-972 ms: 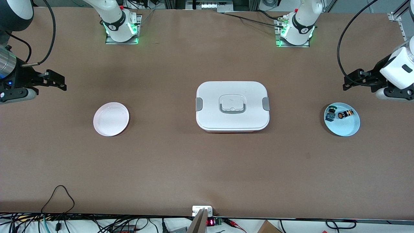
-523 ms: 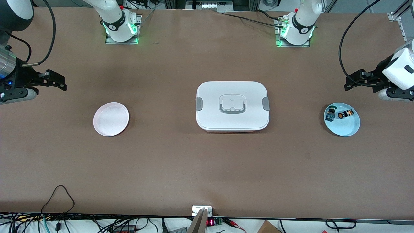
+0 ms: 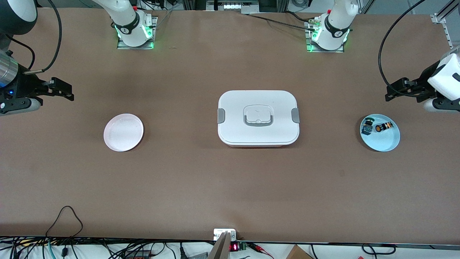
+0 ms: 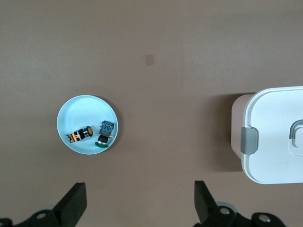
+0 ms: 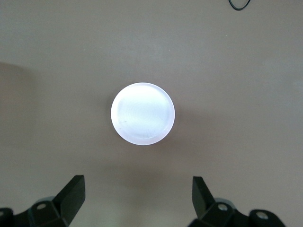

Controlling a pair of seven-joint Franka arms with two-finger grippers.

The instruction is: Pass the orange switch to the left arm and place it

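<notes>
The orange switch [image 3: 383, 127] [image 4: 79, 135] lies on its side in a light-blue plate [image 3: 384, 144] [image 4: 80, 113] toward the left arm's end of the table. My left gripper [image 3: 392, 91] [image 4: 140, 194] hangs open and empty over bare table beside that plate. The white box [image 3: 258, 117] [image 4: 279, 137] with grey clips sits mid-table, between the two plates. Toward the right arm's end, my right gripper [image 3: 66, 90] [image 5: 137, 187] is open and empty over bare table beside a pink plate [image 3: 123, 132] [image 5: 142, 113].
A black part with a green and blue cap [image 3: 367, 126] [image 4: 105, 133] shares the light-blue plate with the switch. The pink plate holds nothing. Cables [image 3: 64, 219] trail along the table edge nearest the front camera.
The left gripper has drifted a little toward the left arm's end of the table. The right arm has not moved.
</notes>
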